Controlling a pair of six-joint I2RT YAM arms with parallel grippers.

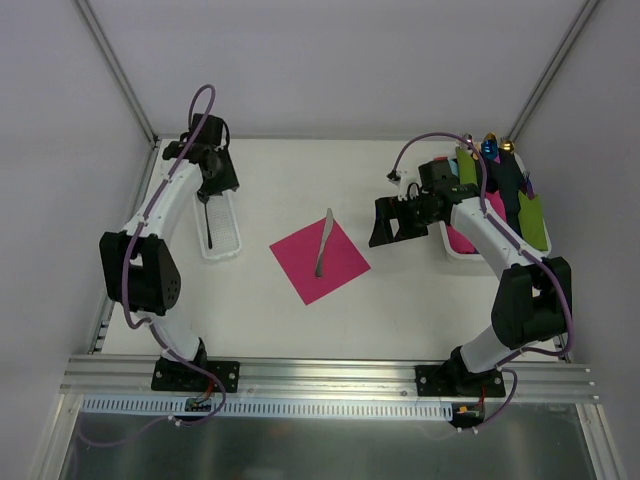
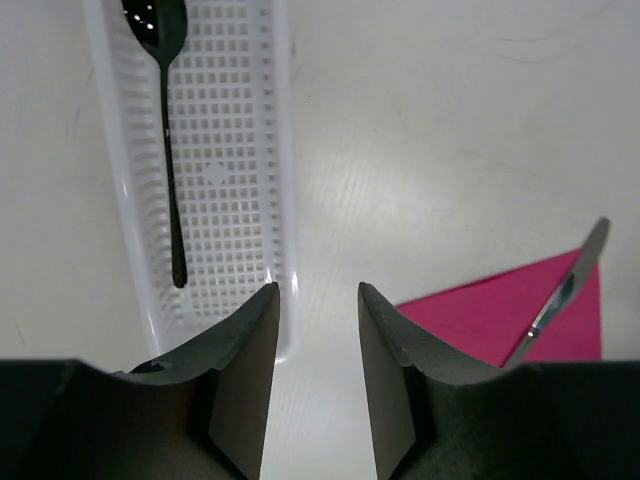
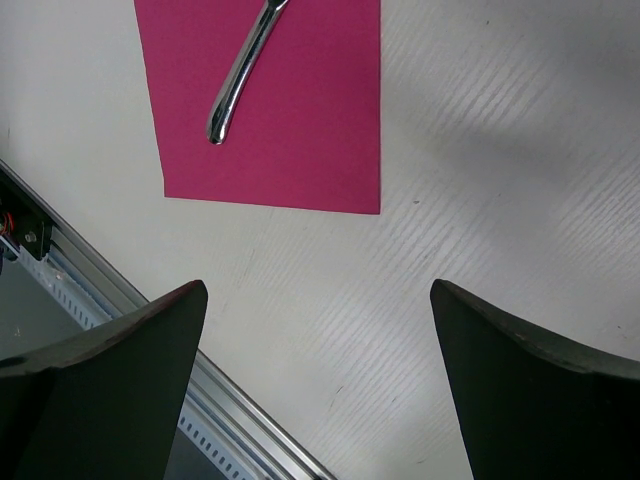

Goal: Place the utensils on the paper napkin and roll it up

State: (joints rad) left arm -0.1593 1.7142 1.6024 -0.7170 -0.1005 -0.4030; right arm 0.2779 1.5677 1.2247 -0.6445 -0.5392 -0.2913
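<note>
**Paper napkin** [image 1: 320,265] [image 2: 500,320] [image 3: 290,120]: a thin magenta-pink square lying flat and unrolled at mid-table, one corner turned toward the arm bases.

**Flat utensil** [image 1: 322,245] [image 2: 568,290] [image 3: 238,78]: a slim, grey-dark, glossy piece lying lengthwise on the napkin. Its far tip reaches past the napkin's far corner, and its rounded handle end rests on the paper.

**Black spoon** [image 1: 208,222] [image 2: 168,150]: lies lengthwise in the white tray [image 1: 235,240] [image 2: 235,150], a narrow grid-bottomed tray well to the left of the napkin.

**Left gripper** [image 1: 205,190] [image 2: 318,300]: hangs over the tray's far end with its jaws parted by a narrow gap and nothing between them.

**Right gripper** [image 1: 385,222] [image 3: 318,292]: jaws spread wide and empty, just right of the napkin.

**White bin** [image 1: 455,248]: at the right edge, holding rolled napkins [image 1: 533,222] in green and black. Blue and gold heads stick out at its far end.
</note>
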